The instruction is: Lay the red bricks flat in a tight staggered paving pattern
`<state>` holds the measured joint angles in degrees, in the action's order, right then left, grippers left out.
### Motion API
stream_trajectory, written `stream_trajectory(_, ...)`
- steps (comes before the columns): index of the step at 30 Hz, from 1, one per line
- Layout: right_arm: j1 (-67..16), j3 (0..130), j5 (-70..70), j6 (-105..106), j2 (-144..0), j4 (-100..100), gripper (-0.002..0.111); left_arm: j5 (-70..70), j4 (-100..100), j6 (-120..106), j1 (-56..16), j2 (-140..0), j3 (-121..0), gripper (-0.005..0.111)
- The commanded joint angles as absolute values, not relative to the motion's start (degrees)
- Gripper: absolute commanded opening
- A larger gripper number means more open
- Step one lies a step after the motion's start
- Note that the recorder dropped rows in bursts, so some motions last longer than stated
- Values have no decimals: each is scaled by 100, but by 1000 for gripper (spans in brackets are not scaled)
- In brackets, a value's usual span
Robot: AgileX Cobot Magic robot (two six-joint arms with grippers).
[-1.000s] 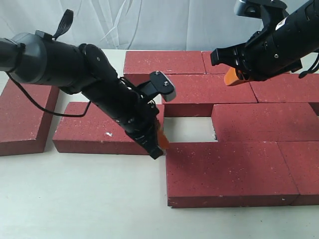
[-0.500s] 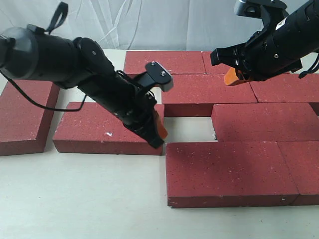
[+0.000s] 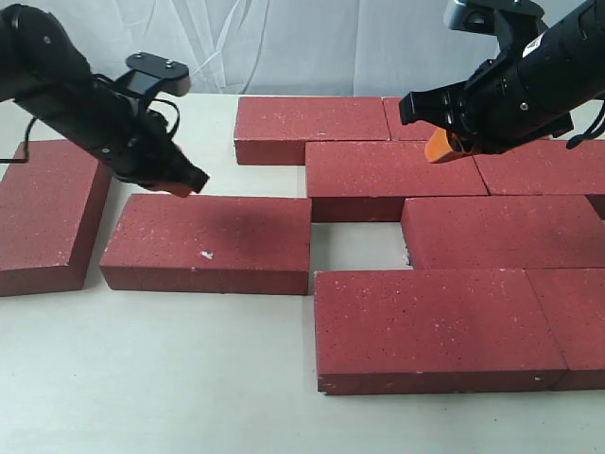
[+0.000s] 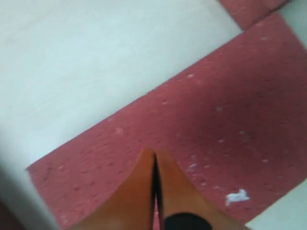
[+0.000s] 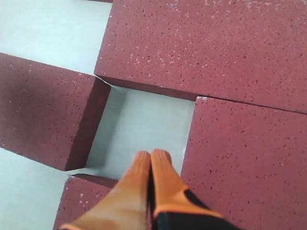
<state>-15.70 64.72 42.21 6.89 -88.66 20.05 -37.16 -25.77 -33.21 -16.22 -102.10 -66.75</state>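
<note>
The left gripper [image 3: 181, 183] is held shut and empty, its orange fingers [image 4: 136, 191] pressed together, above the back edge of the chipped brick [image 3: 208, 241]. The right gripper [image 3: 438, 148] is also closed on nothing and is raised over the back rows of the laid bricks [image 3: 435, 326]. These are set flat and staggered on the right half of the table [image 3: 142, 378]. A gap [image 3: 357, 244] is left beside the chipped brick. A lone brick [image 3: 47, 213] is placed at the left edge.
</note>
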Motion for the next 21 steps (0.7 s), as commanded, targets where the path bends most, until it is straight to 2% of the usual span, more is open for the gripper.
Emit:
stream_trajectory(1, -1549, 6464, 4199, 708, -8828, 2001, -1, -3728, -1902, -2569, -1208, -10153, -6678, 0)
stream_trajectory(10, -1549, 6464, 4199, 708, -8828, 2001, -1, -3872, -1237, -1910, -753, -10474, -6678, 0)
stream_trajectory(15, -1549, 6464, 4199, 708, -8828, 2001, -1, -3936, -422, -1055, -753, -10588, -6678, 0)
stream_trajectory(21, -1549, 6464, 4199, 708, -8828, 2001, -1, -4090, -403, -1043, -753, -10680, -6678, 0)
